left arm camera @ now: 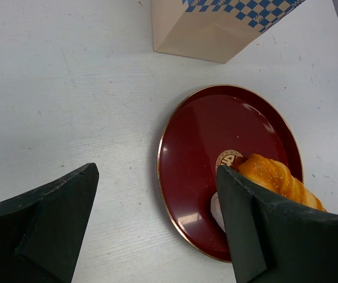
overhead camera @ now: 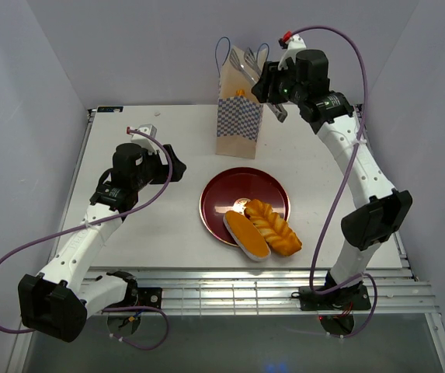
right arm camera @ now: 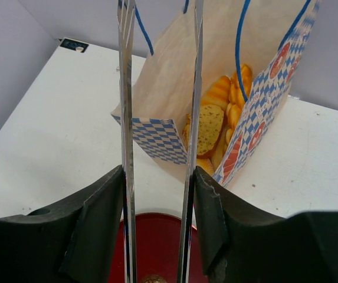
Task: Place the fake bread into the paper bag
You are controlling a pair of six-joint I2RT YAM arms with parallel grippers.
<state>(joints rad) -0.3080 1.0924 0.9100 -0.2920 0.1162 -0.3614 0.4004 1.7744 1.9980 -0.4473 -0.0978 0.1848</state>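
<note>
— What sits around the bag (overhead camera: 239, 124)?

— It stands upright at the upper centre of the top view, on a white table (overhead camera: 152, 225). Just below it lies a red plate (overhead camera: 238, 190). A braided loaf (overhead camera: 272, 225) and an oval roll (overhead camera: 247, 235) rest side by side across the plate's lower right rim.

— Is any bread (right arm camera: 213, 127) inside?

— Yes, the right wrist view shows several pieces in the open bag.

— And the arms?

— The right arm reaches to the upper centre. The right gripper (right arm camera: 158, 174) clamps metal tongs (right arm camera: 125, 88), whose blades stand apart and empty, pointing at the bag's mouth between its blue handles (right arm camera: 238, 53). The left gripper (left arm camera: 156, 174) hovers left of the plate, its jaws spread wide and holding nothing.
</note>
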